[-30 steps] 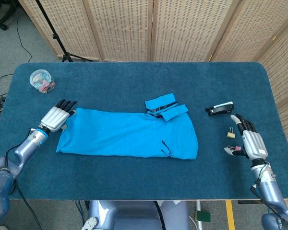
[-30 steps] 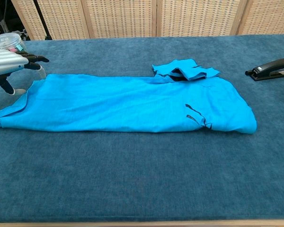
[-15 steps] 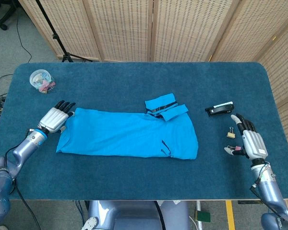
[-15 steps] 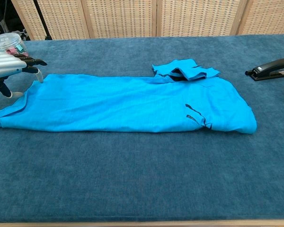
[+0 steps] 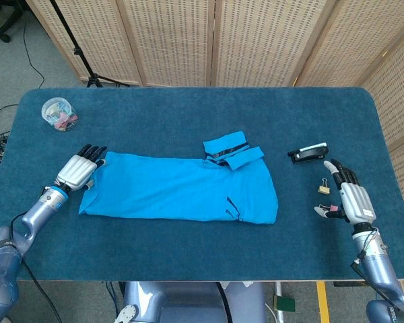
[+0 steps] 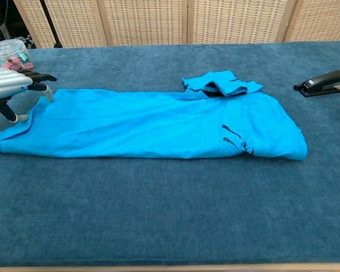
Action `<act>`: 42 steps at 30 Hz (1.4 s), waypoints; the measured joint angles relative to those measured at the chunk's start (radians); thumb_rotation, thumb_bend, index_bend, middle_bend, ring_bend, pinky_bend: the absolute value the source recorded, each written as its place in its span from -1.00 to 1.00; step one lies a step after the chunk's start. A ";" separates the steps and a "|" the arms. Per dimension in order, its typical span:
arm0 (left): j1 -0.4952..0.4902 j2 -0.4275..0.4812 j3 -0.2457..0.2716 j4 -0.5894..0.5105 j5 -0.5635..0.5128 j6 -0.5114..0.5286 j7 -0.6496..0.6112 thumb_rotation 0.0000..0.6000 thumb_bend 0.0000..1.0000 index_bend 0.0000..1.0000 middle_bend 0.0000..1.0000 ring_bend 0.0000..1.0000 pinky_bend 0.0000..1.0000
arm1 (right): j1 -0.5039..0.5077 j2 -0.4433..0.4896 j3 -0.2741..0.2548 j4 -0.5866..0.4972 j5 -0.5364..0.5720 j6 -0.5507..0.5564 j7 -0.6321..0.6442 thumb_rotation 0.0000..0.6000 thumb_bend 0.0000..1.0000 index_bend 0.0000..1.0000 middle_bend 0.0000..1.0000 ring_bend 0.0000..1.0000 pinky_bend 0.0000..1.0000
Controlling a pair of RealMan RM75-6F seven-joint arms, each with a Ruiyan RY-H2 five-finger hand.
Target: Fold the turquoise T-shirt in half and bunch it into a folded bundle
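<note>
Two views. Head view: left hand (image 5: 77, 170) has slid a bit back toward the table's near-left edge since a second ago, fingers spread, empty, at the T-shirt (image 5: 182, 190) hem corner. T-shirt lies flat mid-table (image 5: 188, 121). Right hand (image 5: 351, 198) unchanged, spread, empty, near stapler (image 5: 308, 153) and binder clip (image 5: 323, 188). Chest view: left hand (image 6: 10, 85) beside hem; jar (image 6: 8, 54) behind; bare cloth in front.

Silver-white shells on left hand (image 5: 76, 170) and right hand (image 5: 351, 198), black fingers (image 5: 89, 149); glossy blue-grey forearms (image 5: 34, 214) behind each wrist.
</note>
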 measured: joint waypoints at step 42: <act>0.021 -0.003 -0.025 0.016 -0.033 0.017 -0.002 1.00 -0.03 0.45 -1.00 -1.00 -1.00 | 0.000 0.013 -0.005 -0.012 -0.028 0.002 0.033 1.00 -1.00 -1.00 -1.00 -1.00 -1.00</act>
